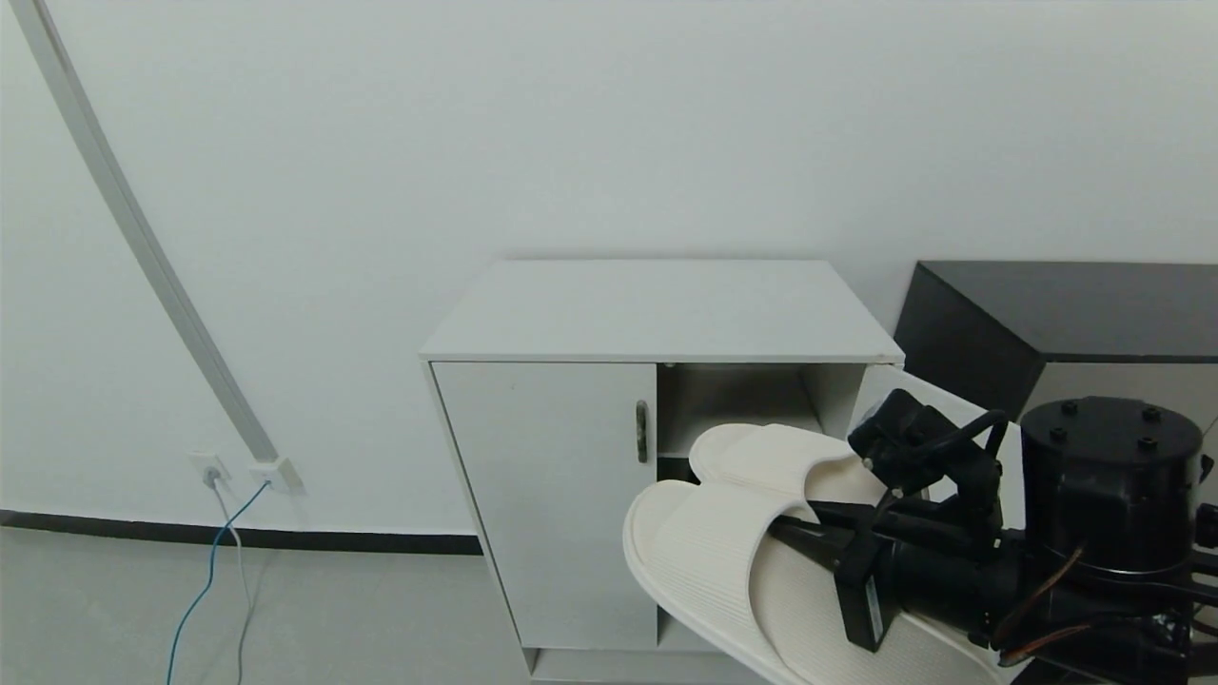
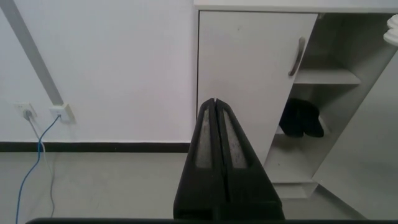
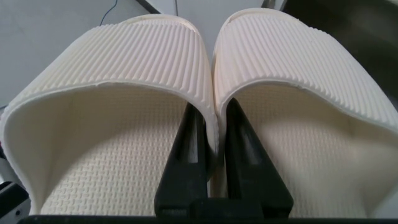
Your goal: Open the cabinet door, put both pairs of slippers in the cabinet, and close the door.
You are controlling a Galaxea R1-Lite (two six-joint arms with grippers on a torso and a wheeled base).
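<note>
A white cabinet point(image 1: 657, 314) stands against the wall, its left door point(image 1: 547, 495) closed and its right door point(image 1: 880, 385) swung open. My right gripper point(image 1: 795, 531) is shut on a pair of cream ribbed slippers point(image 1: 723, 533), held just in front of the open right side. In the right wrist view the fingers point(image 3: 189, 149) pinch the two slippers' point(image 3: 124, 81) inner walls together. My left gripper point(image 2: 214, 143) is shut with nothing in it, pointing at the cabinet point(image 2: 255, 56) from the left. A dark pair point(image 2: 301, 118) sits on a shelf inside.
A black table point(image 1: 1066, 314) stands right of the cabinet, close to the open door. A wall socket with a blue cable point(image 1: 214, 471) and a slanted conduit point(image 1: 143, 238) are at the left. Bare floor point(image 1: 333, 618) lies left of the cabinet.
</note>
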